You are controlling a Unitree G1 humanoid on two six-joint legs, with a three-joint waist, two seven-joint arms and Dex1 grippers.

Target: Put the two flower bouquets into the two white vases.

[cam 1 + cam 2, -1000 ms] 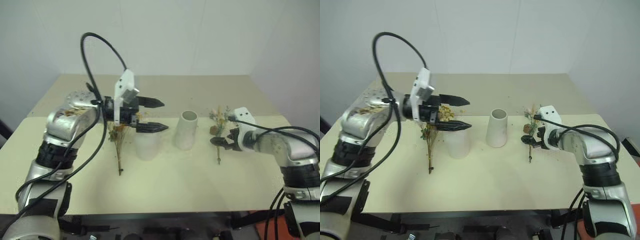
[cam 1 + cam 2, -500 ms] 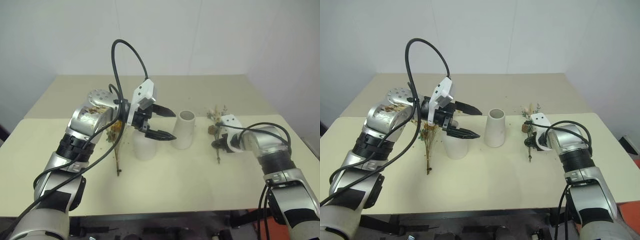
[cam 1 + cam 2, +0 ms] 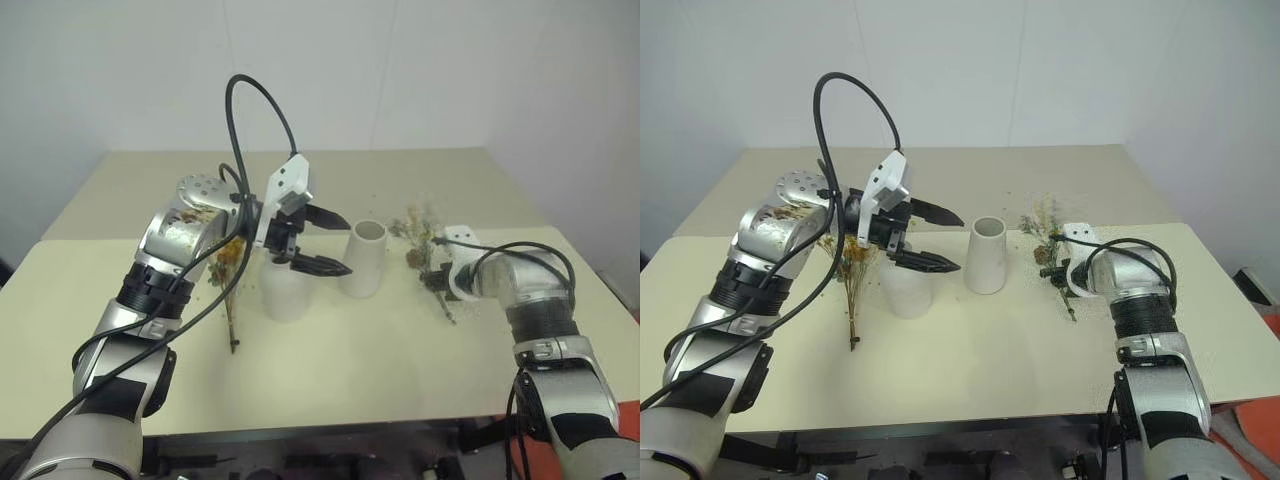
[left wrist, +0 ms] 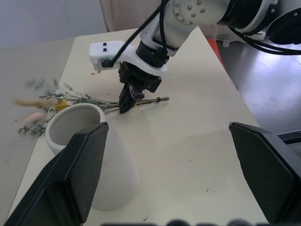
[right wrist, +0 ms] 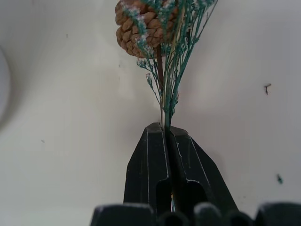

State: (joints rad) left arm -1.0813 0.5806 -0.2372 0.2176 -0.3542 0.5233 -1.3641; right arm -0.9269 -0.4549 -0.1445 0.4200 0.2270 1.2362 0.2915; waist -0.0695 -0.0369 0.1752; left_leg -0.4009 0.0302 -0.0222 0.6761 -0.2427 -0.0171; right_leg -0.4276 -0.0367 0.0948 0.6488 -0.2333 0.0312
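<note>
Right gripper, frame right: fingers clamped on thin sprig stem, ready for lift toward tall vase. Left gripper, centre: fingers wide apart, empty, above short vase; bushy bunch flat on surface.

Bare lab: plain table, blank walls

2 vases white; pinecone brown; fingers black.
</note>
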